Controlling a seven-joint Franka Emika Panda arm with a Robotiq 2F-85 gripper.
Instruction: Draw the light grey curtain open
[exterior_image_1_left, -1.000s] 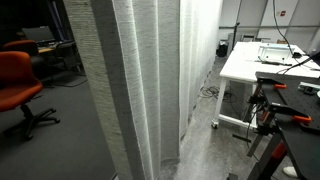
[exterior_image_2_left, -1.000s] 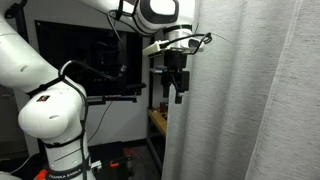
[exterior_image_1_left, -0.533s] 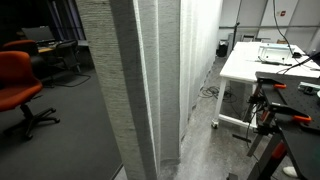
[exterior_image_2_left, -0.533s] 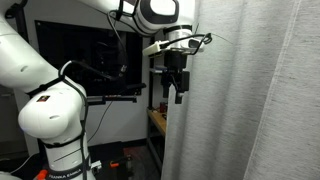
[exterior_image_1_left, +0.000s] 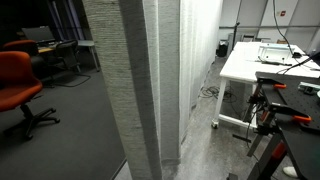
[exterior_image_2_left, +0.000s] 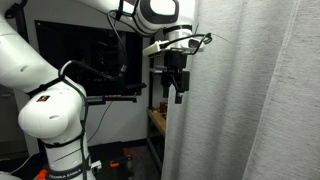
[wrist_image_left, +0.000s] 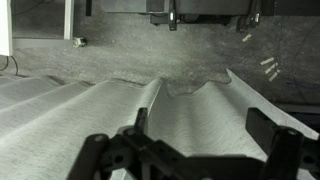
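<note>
light grey curtain (exterior_image_1_left: 150, 90) hangs floor-length mid-room in deep vertical folds. In an exterior view it fills the right half of the scene (exterior_image_2_left: 250, 100). In the wrist view its ribbed fabric (wrist_image_left: 120, 110) spreads in folds right in front of the tool.

tool (exterior_image_2_left: 176, 92) sits high, just beside the curtain's left edge, fingers pointing down. Wrist view shows the jaws spread wide, nothing pinched between them (wrist_image_left: 190, 160). Can't tell if a finger touches the cloth.

White arm base (exterior_image_2_left: 55, 110) stands left of the curtain.

Orange chair (exterior_image_1_left: 15, 80) far left, white counter (exterior_image_1_left: 255, 65) right, cables and gear on it.
</note>
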